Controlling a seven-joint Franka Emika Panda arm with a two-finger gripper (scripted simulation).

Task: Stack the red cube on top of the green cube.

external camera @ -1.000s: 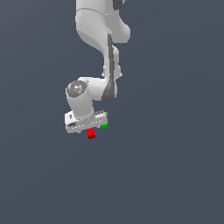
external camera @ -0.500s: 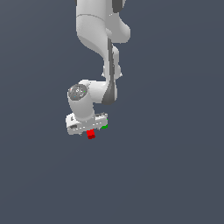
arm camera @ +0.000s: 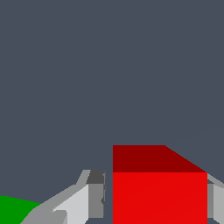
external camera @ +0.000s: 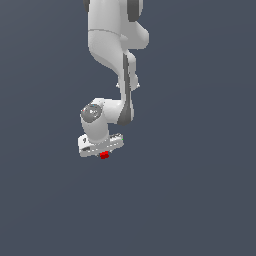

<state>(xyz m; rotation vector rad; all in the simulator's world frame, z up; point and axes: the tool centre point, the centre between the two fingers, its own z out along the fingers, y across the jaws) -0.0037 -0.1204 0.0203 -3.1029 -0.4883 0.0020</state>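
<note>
The stacking is judged to be at an early stage; nothing is yet stacked, and the two cubes are seen apart. In the wrist view the red cube [arm camera: 159,192] is framed between the two fingers [arm camera: 95,197] of the hand [arm camera: 157,201]; a narrow gap is visible beside one finger, so whether the cube is already clamped cannot be told. In the exterior view the red cube [external camera: 104,155] is seen directly under the hand [external camera: 102,150], low over the worktop [external camera: 190,200]. The green cube [arm camera: 15,210] is seen only in the wrist view, near the red cube, beyond one finger. Left to do, by this judgement: a firm grasp, a lift, a carry over the green cube, and release there.
</note>
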